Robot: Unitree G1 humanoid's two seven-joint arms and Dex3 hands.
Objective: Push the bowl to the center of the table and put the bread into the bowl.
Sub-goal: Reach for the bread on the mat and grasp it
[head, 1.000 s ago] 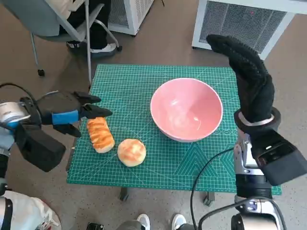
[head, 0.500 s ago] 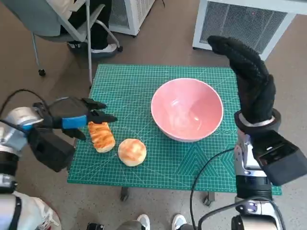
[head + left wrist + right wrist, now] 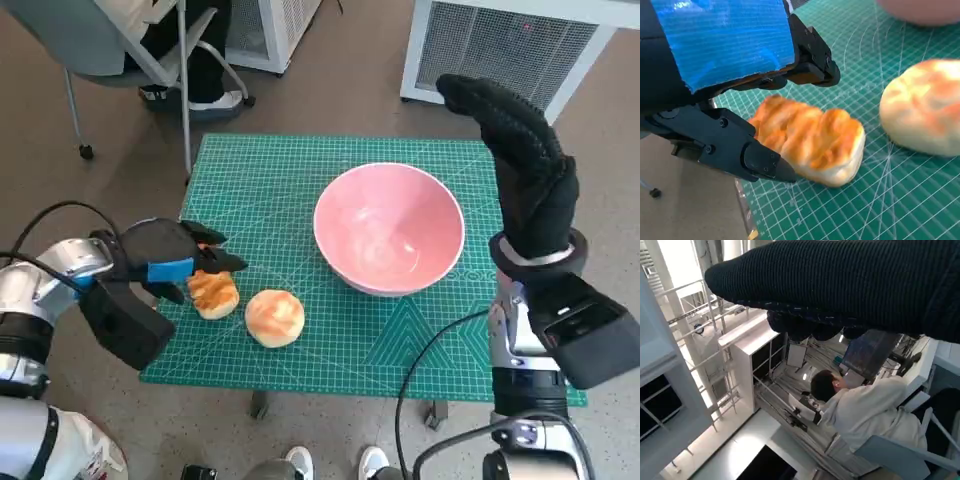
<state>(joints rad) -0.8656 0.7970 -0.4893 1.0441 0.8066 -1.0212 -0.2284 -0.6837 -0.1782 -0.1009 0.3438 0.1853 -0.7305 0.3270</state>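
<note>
The pink bowl (image 3: 389, 228), smooth and round, sits empty near the middle of the green gridded desk (image 3: 300, 180). A ridged, glazed bread loaf (image 3: 810, 137) lies between the left hand's (image 3: 165, 260) spread fingers; a round bun (image 3: 274, 317) sits beside it. The gloved right hand (image 3: 520, 160) hangs raised, holding nothing, fingers extended.

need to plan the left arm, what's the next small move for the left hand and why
Probably close the left hand on the long bread. In the left wrist view its fingers already sit on either side of the loaf without clearly gripping it, and the pink bowl stands near mid-table, ready to receive it.
</note>
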